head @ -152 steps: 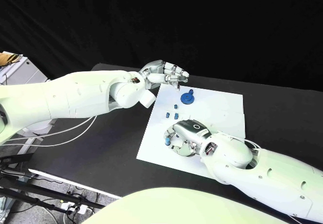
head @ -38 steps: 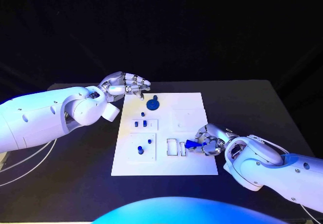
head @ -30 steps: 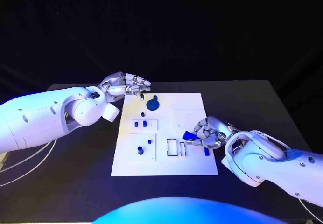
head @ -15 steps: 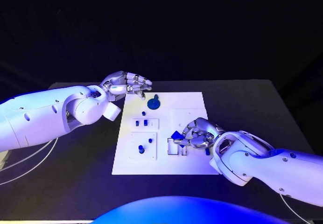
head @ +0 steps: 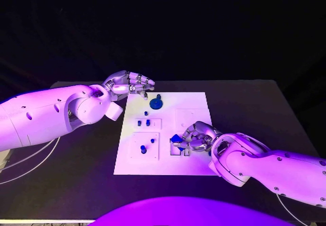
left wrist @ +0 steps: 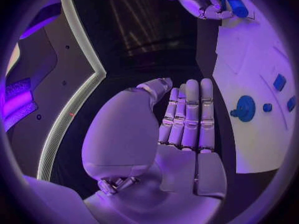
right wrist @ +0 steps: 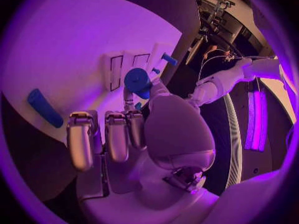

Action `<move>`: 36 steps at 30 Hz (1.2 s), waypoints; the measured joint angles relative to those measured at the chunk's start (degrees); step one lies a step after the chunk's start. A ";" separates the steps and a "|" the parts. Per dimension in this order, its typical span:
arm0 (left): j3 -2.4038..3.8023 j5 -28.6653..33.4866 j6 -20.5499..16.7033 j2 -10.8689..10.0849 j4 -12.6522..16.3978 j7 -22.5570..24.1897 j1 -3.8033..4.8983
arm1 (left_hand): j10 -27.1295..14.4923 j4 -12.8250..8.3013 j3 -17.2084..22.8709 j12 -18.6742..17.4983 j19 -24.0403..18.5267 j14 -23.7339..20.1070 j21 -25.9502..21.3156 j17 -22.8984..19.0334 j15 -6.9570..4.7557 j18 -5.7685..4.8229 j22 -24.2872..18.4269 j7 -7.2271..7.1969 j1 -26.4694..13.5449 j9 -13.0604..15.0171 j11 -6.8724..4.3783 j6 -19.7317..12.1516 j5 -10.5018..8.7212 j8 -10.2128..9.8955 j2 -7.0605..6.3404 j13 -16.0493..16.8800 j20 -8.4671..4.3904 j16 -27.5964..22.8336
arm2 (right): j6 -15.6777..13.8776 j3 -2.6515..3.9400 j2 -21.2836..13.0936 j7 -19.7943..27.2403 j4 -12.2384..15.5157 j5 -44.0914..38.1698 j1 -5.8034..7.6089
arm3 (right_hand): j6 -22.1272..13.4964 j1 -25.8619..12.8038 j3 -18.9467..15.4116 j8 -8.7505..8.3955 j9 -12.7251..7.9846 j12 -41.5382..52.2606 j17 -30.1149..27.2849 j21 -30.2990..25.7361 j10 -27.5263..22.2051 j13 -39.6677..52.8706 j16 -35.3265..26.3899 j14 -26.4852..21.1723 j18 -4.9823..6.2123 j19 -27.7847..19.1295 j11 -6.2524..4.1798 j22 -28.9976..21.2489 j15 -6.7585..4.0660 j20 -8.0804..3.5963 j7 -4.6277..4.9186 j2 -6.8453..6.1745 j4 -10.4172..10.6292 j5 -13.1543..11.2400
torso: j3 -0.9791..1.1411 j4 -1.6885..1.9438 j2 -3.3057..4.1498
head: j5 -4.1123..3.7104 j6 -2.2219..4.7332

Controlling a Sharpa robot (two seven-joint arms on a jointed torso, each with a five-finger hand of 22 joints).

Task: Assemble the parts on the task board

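Your right robot hand (head: 195,137) is pinching a small blue plastic part (head: 176,138) between thumb and fingertips, and it is hovering over the near middle of the flat white task board (head: 192,162), just above the pair of narrow rectangular slots (head: 180,149) cut there. In the right wrist view the same blue part (right wrist: 137,79) is sitting right at the slot openings, so you are likely at the seating step. Keep the part square to the slot as you lower it, and release only once it is standing on its own. A loose blue peg (right wrist: 44,107) is lying on the board beside that hand; avoid brushing it as you descend. Your left robot hand (head: 132,84) is hanging at the board's far left corner with its fingers held out nearly straight and nothing in them, near the round blue disc with a knob (head: 157,103). Leave it parked there, clear of the small blue pieces (head: 144,123) already standing in the board's left column.
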 measured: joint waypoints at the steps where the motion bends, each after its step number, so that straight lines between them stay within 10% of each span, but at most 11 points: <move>1: 0.00 -0.02 0.01 -0.01 -0.04 -0.03 0.00 | 0.00 0.00 0.00 0.00 0.00 0.00 0.00 0.00 0.00 0.00 0.00 0.00 0.00 0.00 0.00 0.00 0.00 0.00 0.00 0.00 0.00 0.00 | 0.24 0.00 0.10 0.00 -0.08 0.01 -0.02 | 0.00 -0.08 -0.04 0.00 0.00 0.00 0.00 0.00 0.00 0.00 0.00 0.00 0.00 0.00 0.00 0.00 0.00 0.00 0.00 -0.08 -0.03 0.00 | 0.01 -0.02 -0.01 | 0.04 0.00; 18: -0.02 -0.23 0.19 -0.19 -0.04 -0.30 0.00 | 0.00 0.00 0.00 0.00 0.00 0.00 -0.22 0.02 0.00 0.01 -0.06 0.00 0.00 0.00 0.00 0.00 0.00 0.00 0.00 0.00 0.00 0.00 | 2.04 -0.07 0.47 -0.92 -0.81 -0.91 -0.29 | 0.02 -3.89 -0.25 1.66 0.45 0.00 -0.01 -0.01 0.03 0.00 0.00 0.00 0.00 0.00 0.04 -0.01 0.01 0.00 -0.02 -0.03 -0.05 0.00 | 0.07 -0.05 0.01 | 0.16 0.13; 25: -0.02 -0.27 0.20 -0.22 -0.01 -0.38 0.00 | 0.00 0.00 0.00 0.00 0.00 0.00 -0.22 0.04 0.00 0.00 -0.06 0.00 0.00 0.00 0.00 0.00 0.00 0.00 0.00 0.00 0.00 0.00 | 2.24 -0.09 0.62 -1.03 -0.84 -1.53 -0.30 | 2.50 -9.71 -4.74 2.68 0.96 -0.67 -0.02 -0.30 0.04 -0.01 0.00 0.01 0.00 0.00 0.03 -0.02 0.00 0.00 -2.29 0.47 0.01 0.16 | 0.05 -0.05 0.02 | 0.16 0.14; 36: -0.03 -0.33 0.22 -0.33 -0.03 -0.45 0.00 | 0.00 -0.25 0.25 0.00 0.00 0.00 -0.22 0.03 0.00 0.00 -0.06 0.00 0.33 0.00 0.00 0.00 0.00 0.00 0.33 0.00 0.00 0.00 | 2.34 -0.09 0.55 -0.78 -0.75 -1.77 -0.31 | 1.87 -13.39 -9.05 2.89 0.99 -2.38 -0.02 -1.34 0.04 -0.01 -0.01 0.00 0.00 0.00 0.03 -0.02 0.00 0.01 -2.13 1.83 0.10 0.23 | 0.05 -0.05 0.02 | 0.35 0.19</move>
